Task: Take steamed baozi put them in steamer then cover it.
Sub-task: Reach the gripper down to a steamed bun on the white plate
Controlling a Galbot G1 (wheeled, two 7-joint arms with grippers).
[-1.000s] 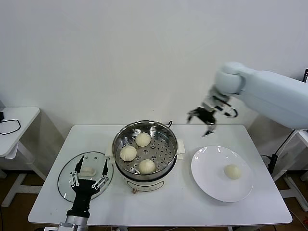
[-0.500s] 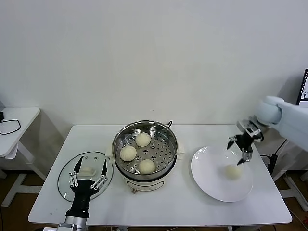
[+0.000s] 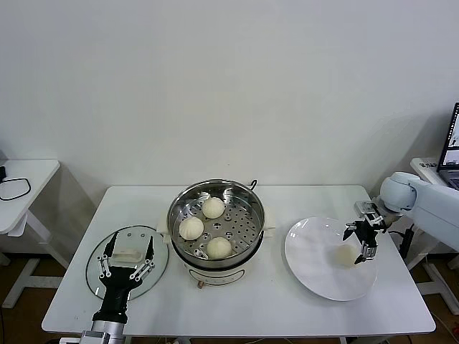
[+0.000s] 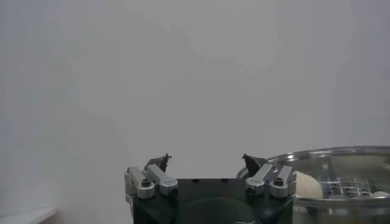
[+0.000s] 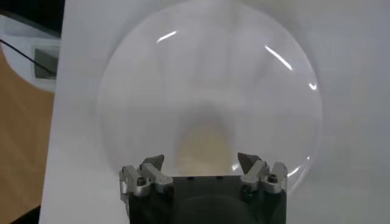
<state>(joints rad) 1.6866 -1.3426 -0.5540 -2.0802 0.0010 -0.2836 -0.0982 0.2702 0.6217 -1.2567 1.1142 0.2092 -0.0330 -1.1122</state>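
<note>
Three steamed baozi (image 3: pixel 212 208) lie on the perforated tray of the steamer (image 3: pixel 246 228) at the table's centre. One more baozi (image 3: pixel 345 255) rests on a white plate (image 3: pixel 312 261) to the right. My right gripper (image 3: pixel 357 244) hangs open just above that baozi, its fingers on either side, not touching it. In the right wrist view the baozi (image 5: pixel 204 140) shows blurred on the plate (image 5: pixel 210 61) just ahead of the open gripper (image 5: pixel 200 161). The glass cover (image 3: pixel 159 264) lies flat left of the steamer. My left gripper (image 3: pixel 131 245) stands open over its handle (image 3: pixel 128 255).
The left wrist view looks along the table towards the steamer (image 4: pixel 347 155), with a baozi (image 4: pixel 308 184) behind its rim and the open left gripper (image 4: pixel 206 161) in front. A small white side table (image 3: pixel 21 188) stands at far left. The plate sits near the table's right edge.
My right arm has swung from high beside the steamer out to the right and down onto the plate's baozi. The left gripper has shifted slightly left over the cover.
</note>
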